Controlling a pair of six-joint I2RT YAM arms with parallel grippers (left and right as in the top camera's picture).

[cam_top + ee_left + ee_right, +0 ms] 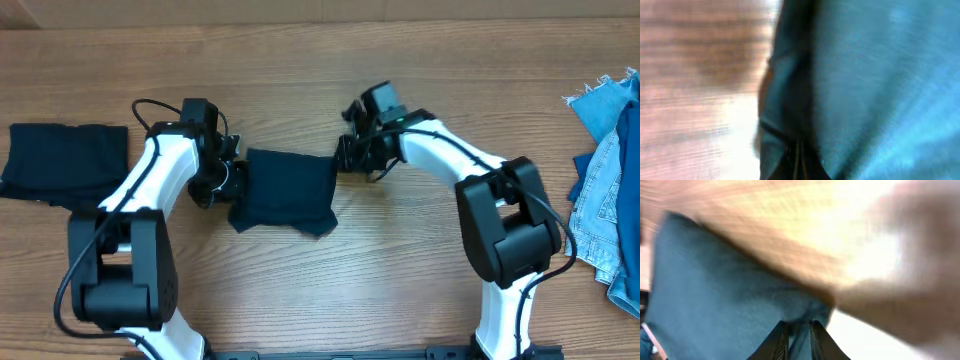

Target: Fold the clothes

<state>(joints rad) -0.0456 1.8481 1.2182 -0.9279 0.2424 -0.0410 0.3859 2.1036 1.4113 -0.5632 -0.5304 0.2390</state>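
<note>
A dark navy garment (285, 190) lies crumpled in the middle of the table, between both arms. My left gripper (232, 180) is at its left edge and shut on the cloth. In the left wrist view the navy fabric (875, 85) fills the right part of the frame and the left gripper (799, 159) pinches a fold. My right gripper (345, 156) is part open at the garment's upper right corner. In the right wrist view a strip of the fabric (730, 290) runs between the two dark fingers (779, 344), which stand close together on it.
A second navy garment (65, 160) lies folded at the far left. Light-blue denim pieces (610, 190) with frayed edges are piled at the right edge. Wooden tabletop (400, 270) lies in front of the garment.
</note>
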